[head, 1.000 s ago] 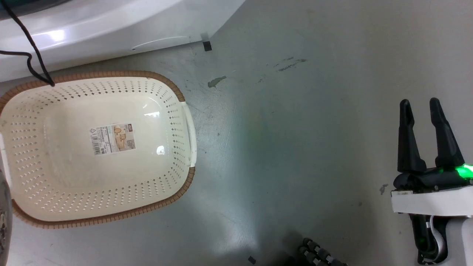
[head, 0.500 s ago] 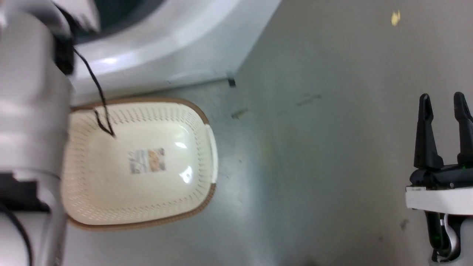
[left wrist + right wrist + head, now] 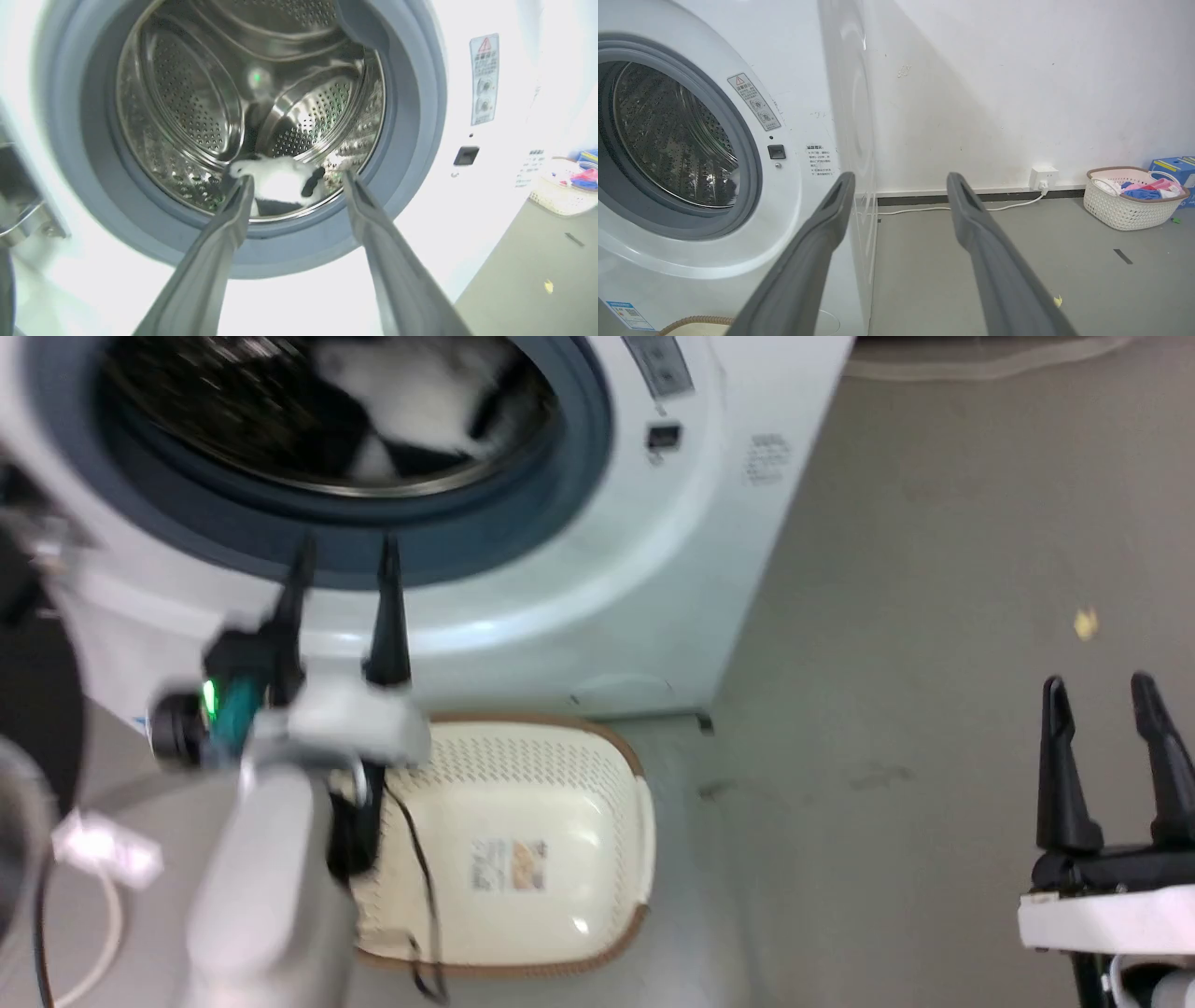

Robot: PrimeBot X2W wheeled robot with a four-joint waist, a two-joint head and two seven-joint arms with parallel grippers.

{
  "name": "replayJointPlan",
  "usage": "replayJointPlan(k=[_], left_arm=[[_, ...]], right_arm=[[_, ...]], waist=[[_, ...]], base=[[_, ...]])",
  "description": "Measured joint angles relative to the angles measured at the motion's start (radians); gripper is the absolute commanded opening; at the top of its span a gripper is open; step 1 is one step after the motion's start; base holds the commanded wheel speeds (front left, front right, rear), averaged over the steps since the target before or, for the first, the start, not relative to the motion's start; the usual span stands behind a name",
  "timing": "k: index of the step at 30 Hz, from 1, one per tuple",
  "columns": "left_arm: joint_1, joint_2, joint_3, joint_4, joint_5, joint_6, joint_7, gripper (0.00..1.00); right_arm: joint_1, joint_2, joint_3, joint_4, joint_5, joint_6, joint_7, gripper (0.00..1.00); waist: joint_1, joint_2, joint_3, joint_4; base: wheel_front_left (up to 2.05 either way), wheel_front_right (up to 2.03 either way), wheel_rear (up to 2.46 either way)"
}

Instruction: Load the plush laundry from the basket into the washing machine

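Note:
The black-and-white plush laundry (image 3: 411,401) (image 3: 280,184) lies on the bottom of the steel drum inside the washing machine (image 3: 653,551) (image 3: 476,196) (image 3: 803,196). My left gripper (image 3: 344,560) (image 3: 296,179) hangs open just outside the grey-ringed opening, its fingers pointing in, nothing between them. On the floor below the washer stands the cream basket (image 3: 616,775) with nothing in it but the label on its bottom. At the lower right of the head view my right gripper (image 3: 1100,691) (image 3: 900,179) is open over the floor, holding nothing.
The washer's dark door (image 3: 33,709) stands open at the far left. A second basket of coloured clothes (image 3: 1132,196) and a blue box (image 3: 1174,168) sit by the far wall, near a socket with a white cable (image 3: 1043,179). Grey floor (image 3: 934,616) lies to the washer's right.
The head camera has tilted up from the floor to the washer's opening. My left arm has come into view and its gripper has opened; the plush now lies in the drum.

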Motion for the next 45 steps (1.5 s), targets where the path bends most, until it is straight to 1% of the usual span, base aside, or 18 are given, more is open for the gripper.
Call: replayJointPlan(k=[1,2,3,4,5,6,8,9,10,13,15,19,26,27,45], left_arm=[[0.050,-0.017,0.012,-0.037,-0.011,0.002,0.000,1.00],[0.050,-0.017,0.012,-0.037,-0.011,0.002,0.000,1.00],[0.149,-0.037,0.014,-0.100,-0.010,0.012,0.000,1.00],[0.149,-0.037,0.014,-0.100,-0.010,0.012,0.000,1.00],[0.233,-0.049,0.010,-0.151,0.007,0.025,0.000,1.00],[0.270,-0.056,0.010,-0.174,0.009,0.031,0.000,1.00],[0.335,-0.065,0.007,-0.208,0.020,0.041,-0.001,1.00],[0.335,-0.065,0.007,-0.208,0.020,0.041,-0.001,1.00],[0.388,-0.071,0.006,-0.225,0.021,0.044,-0.001,1.00],[0.431,-0.074,0.006,-0.229,0.023,0.045,-0.001,1.00],[0.487,-0.080,0.002,-0.243,0.030,0.059,-0.001,1.00],[0.544,-0.088,-0.001,-0.253,0.032,0.071,-0.001,1.00],[0.567,-0.090,-0.002,-0.273,0.047,0.070,-0.001,1.00],[0.567,-0.090,-0.002,-0.273,0.047,0.070,-0.001,0.00],[0.567,-0.090,0.006,-0.282,0.060,0.061,0.023,0.00]], right_arm=[[0.009,0.000,0.003,0.001,-0.001,0.000,0.000,1.00],[0.009,0.000,0.003,0.001,-0.001,0.000,0.000,1.00],[0.028,0.001,0.016,0.002,-0.009,0.000,0.000,1.00],[0.028,0.001,0.016,0.002,-0.009,0.000,0.000,1.00],[0.046,0.002,0.021,0.002,-0.011,0.000,0.000,1.00],[0.054,0.003,0.022,0.002,-0.011,0.000,0.000,1.00],[0.073,0.005,0.024,0.002,-0.011,0.000,0.000,1.00],[0.073,0.005,0.024,0.002,-0.011,0.000,0.000,1.00],[0.093,0.006,0.027,0.005,-0.011,0.000,0.000,1.00],[0.109,0.007,0.035,0.011,-0.011,0.000,0.000,1.00],[0.128,0.008,0.060,0.017,-0.030,0.000,0.000,1.00],[0.143,0.010,0.072,0.031,-0.032,0.000,0.000,1.00],[0.143,0.010,0.080,0.062,-0.032,0.000,0.000,1.00],[0.143,0.010,0.080,0.062,-0.032,0.000,0.000,0.00],[0.142,0.010,0.090,0.067,-0.037,0.000,0.023,0.00]], waist=[[0.0000,0.0000,-0.020,0.012],[0.0000,0.0000,-0.020,0.012],[0.0000,0.0000,-0.058,0.036],[0.0000,0.0000,-0.058,0.036],[0.0000,0.0000,-0.091,0.059],[0.0000,-0.0001,-0.105,0.070],[0.0001,0.0000,-0.131,0.092],[0.0001,0.0000,-0.131,0.092],[0.0002,0.0000,-0.153,0.111],[0.0003,0.0000,-0.171,0.128],[0.0003,0.0000,-0.195,0.144],[0.0004,0.0000,-0.214,0.157],[0.0005,0.0000,-0.217,0.160],[0.0005,0.0000,-0.217,0.160],[0.0005,0.0000,-0.220,0.159]], base=[[0.00,0.00,0.00],[0.00,0.00,0.00],[0.00,0.00,0.00],[0.00,0.00,0.00],[0.00,0.00,0.00],[0.00,0.00,0.00],[0.00,0.00,0.00],[0.00,0.00,0.00],[0.00,0.00,0.00],[0.00,0.00,0.00],[0.00,0.00,0.00],[0.00,0.00,0.00],[0.00,0.00,0.00],[0.00,0.00,0.00],[0.00,0.00,0.00]])
